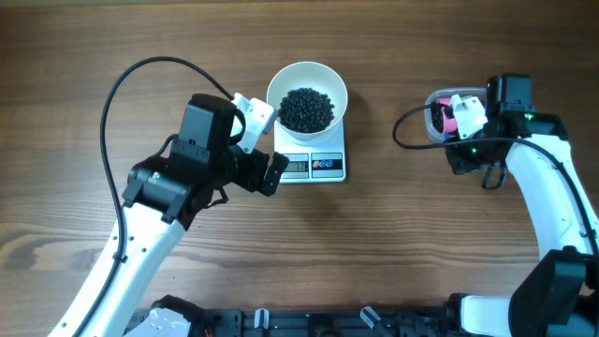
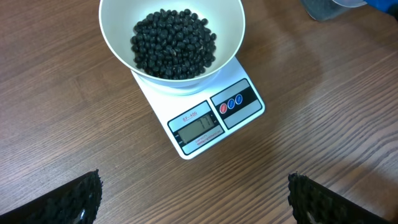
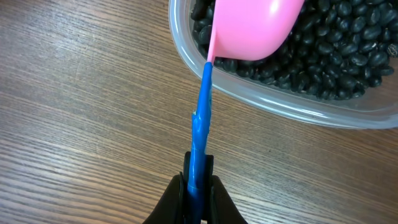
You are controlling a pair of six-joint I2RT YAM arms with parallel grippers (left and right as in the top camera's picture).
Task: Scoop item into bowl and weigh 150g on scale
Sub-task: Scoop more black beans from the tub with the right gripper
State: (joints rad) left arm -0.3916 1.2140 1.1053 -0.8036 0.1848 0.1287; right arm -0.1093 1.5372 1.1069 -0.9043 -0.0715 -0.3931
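Note:
The white bowl [image 1: 277, 86] stands on the small white scale [image 1: 314, 167] and holds a heap of black beads [image 1: 307, 109]. In the left wrist view the bowl [image 2: 118, 25], its beads [image 2: 173, 43] and the scale's display [image 2: 198, 129] lie just ahead of my left gripper [image 2: 194, 182]. That gripper is open over bare table with nothing between its fingers. My right gripper [image 3: 199, 169] is shut on the blue handle of the pink scoop [image 3: 255, 28]. The scoop's cup hangs tilted over more black beads [image 3: 339, 50] in a clear tub [image 3: 280, 107].
The clear tub [image 1: 434, 120] sits at the right of the wooden table, about a hand's width from the scale. A black cable [image 1: 140, 80] loops over the table left of the left arm. Another cable [image 1: 404, 126] curls beside the tub.

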